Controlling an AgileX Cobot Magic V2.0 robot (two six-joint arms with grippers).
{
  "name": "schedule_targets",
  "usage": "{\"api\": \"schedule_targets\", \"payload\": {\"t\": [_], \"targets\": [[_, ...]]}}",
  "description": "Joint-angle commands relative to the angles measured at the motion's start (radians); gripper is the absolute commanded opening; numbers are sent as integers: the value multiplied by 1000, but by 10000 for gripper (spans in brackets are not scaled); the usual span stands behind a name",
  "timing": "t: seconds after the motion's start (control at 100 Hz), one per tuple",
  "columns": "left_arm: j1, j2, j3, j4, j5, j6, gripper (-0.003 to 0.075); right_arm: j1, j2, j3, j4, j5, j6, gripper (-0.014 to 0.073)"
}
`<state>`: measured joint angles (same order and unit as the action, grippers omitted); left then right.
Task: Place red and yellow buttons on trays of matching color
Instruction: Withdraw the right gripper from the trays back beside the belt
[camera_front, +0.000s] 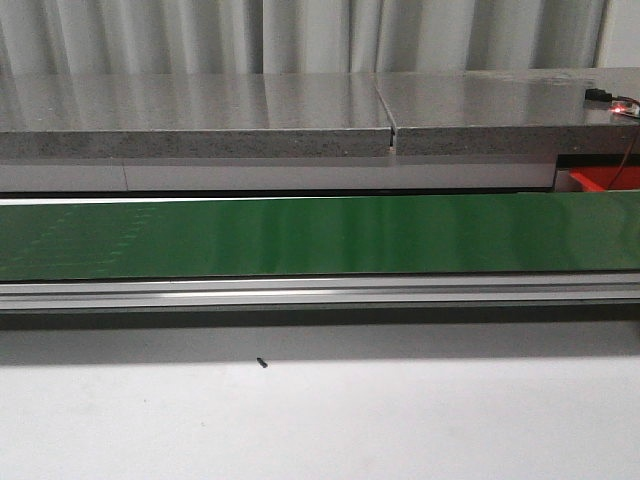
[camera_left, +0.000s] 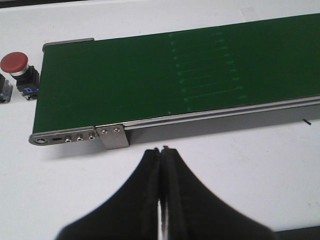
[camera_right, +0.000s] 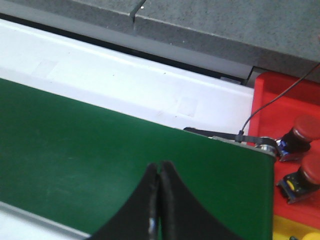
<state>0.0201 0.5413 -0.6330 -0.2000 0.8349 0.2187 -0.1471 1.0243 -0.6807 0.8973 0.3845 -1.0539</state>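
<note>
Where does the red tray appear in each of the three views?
Front view: red tray at the right edge, behind the green belt.
Left wrist view: not in it.
Right wrist view: red tray beyond the belt's end, with red buttons in it.
Shared landmark: the green belt.

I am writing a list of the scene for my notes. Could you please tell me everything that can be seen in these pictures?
Belt: one, green, running across the table, nothing on it.
Table: one, white, under the belt.
Counter: one, grey stone, behind the belt.
Red tray: one, past the belt's right end.
Red buttons in that tray: two, side by side.
Yellow tray: one edge visible, next to the red tray.
Red button: one, on the table past the belt's left end.
Cable: one, black, over the red tray.
Left fingers: black, closed, empty.
Right fingers: black, closed, empty, over the belt.
</note>
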Motion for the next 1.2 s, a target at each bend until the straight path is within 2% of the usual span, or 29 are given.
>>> {"api": "schedule_targets", "payload": {"t": [0.0,0.07,0.12,0.17,0.34,0.46,0.83,1.19], "targets": [[-6,4,-27,-17,-67,-10,-20,0,-53,7,31,1,-1,-90],[-6,4,-27,-17,-67,-10,-20,0,-86,25,27,29,16,-90],[-6,4,-27,-17,-67,-10,-20,0,-106,33,-16,41,85,-90],[-6,4,-27,-17,-67,-10,-20,5,-128,34,-120,52,203,-90],[-6,4,-27,-17,-67,-10,-20,34,-181,34,-489,112,730,-90],[-6,4,-27,-17,-67,-10,-20,51,-221,34,-657,180,902,-90],[-6,4,-27,-17,-67,-10,-20,54,-384,44,-888,281,1033,-90],[-6,4,-27,-17,-67,-10,-20,54,-567,176,-889,265,1032,-90]]}}
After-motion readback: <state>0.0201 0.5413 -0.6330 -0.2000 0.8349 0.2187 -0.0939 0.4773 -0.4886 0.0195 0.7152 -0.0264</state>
